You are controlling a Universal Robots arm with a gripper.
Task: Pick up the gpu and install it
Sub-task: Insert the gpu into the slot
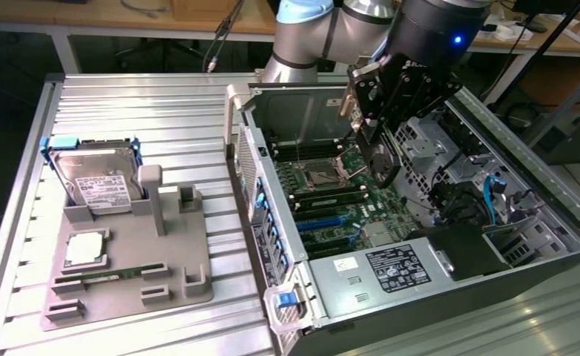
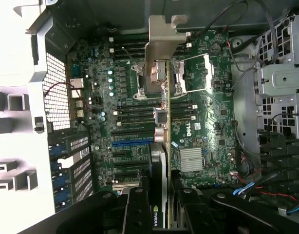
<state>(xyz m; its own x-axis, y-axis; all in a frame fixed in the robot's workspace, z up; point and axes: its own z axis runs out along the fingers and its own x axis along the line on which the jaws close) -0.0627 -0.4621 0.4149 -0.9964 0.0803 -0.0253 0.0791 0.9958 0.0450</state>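
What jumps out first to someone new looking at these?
The gpu, gripped edge-on by the gripper, hangs over the motherboard inside the open computer case. On the exterior view's left, a grey fixture carries a hard drive.

Silver-grey arm (image 1: pixel 305 52), light-blue joint cap (image 1: pixel 305 9); black wrist housing (image 1: pixel 434 30) (blue LED (image 1: pixel 456 40) lit); black fingers (image 2: pixel 135 209), round screw heads.

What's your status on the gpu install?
Arm's pincer shut on gpu. Card held on edge above motherboard inside open computer case. Nothing seen between card and board.
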